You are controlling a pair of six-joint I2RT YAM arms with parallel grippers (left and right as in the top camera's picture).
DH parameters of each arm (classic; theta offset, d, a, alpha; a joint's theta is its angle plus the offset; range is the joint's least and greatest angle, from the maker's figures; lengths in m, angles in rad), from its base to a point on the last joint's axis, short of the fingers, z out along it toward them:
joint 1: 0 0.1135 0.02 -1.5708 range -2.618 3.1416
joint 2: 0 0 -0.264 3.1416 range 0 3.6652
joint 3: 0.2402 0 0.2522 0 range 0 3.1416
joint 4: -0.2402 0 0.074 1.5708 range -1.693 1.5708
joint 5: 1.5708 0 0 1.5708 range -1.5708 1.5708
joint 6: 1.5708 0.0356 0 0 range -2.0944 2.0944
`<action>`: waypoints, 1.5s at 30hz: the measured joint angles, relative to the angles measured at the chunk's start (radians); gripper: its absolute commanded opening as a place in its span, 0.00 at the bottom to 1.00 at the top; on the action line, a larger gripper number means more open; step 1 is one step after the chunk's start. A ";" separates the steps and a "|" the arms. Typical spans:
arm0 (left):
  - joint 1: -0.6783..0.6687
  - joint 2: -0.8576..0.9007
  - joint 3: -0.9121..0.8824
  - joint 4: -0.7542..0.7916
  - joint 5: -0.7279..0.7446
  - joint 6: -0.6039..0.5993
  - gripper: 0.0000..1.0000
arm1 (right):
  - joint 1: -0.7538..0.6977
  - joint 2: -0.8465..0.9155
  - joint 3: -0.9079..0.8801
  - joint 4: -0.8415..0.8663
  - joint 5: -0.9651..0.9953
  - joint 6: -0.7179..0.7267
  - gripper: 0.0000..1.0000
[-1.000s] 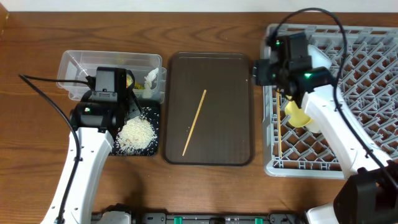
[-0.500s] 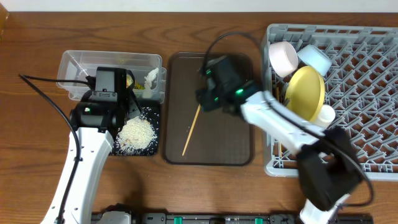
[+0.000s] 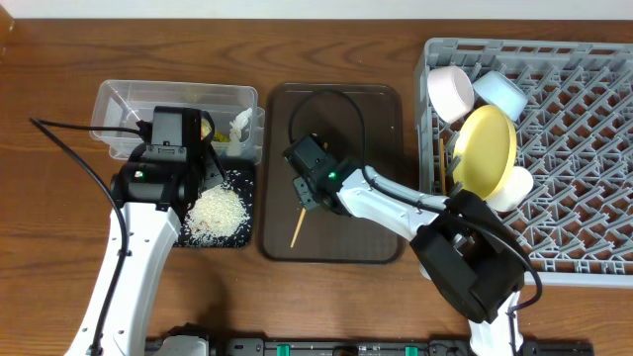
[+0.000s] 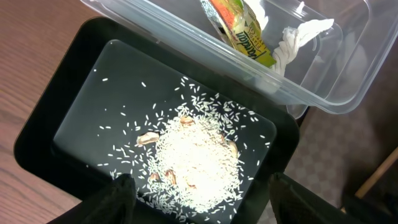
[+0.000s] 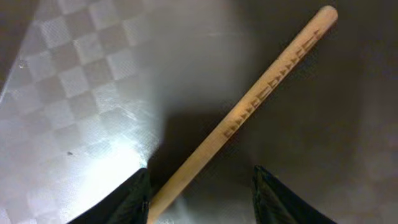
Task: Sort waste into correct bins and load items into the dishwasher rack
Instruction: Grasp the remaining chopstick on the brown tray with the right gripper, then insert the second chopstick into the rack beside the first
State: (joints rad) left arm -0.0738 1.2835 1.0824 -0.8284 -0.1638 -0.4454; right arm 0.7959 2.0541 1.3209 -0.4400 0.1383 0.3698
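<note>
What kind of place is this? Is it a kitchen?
Likely a table for robots practising kitchen clean-up: a grey dish rack holding a yellow plate, a black tray of leftover rice.

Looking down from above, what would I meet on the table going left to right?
Clear tub → dark brown tray → grey dishwasher rack. The black tray overlaps the tub, so it is left out.

Part of the wooden table (image 3: 40, 247) is taken in straight down by the overhead view. The shallow black rectangular tray (image 4: 81, 118) and clear rectangular plastic tub (image 4: 348, 74) at left are seen close, angled down, from the left wrist. The thin wooden chopstick (image 5: 261, 99) on the dark brown serving tray (image 5: 348, 155) is framed super close from the right wrist. Both patches are shared with overhead.
</note>
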 measured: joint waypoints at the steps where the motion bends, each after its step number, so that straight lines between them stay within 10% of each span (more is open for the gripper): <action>1: 0.000 0.000 0.000 0.000 0.000 0.000 0.72 | -0.001 0.000 0.001 -0.008 0.008 0.011 0.36; 8: 0.000 0.000 0.000 0.000 0.000 0.000 0.71 | -0.037 -0.001 0.010 -0.059 0.021 0.055 0.01; 39: 0.000 0.000 0.000 0.000 0.000 0.000 0.72 | -0.613 -0.481 -0.002 -0.422 -0.042 -0.063 0.02; 45: 0.000 0.000 0.000 0.000 0.000 0.003 0.79 | -0.625 -0.406 -0.002 -0.451 -0.074 -0.074 0.23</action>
State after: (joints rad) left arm -0.0738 1.2839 1.0824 -0.8284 -0.1635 -0.4427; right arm 0.1707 1.6482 1.3190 -0.8913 0.0647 0.2955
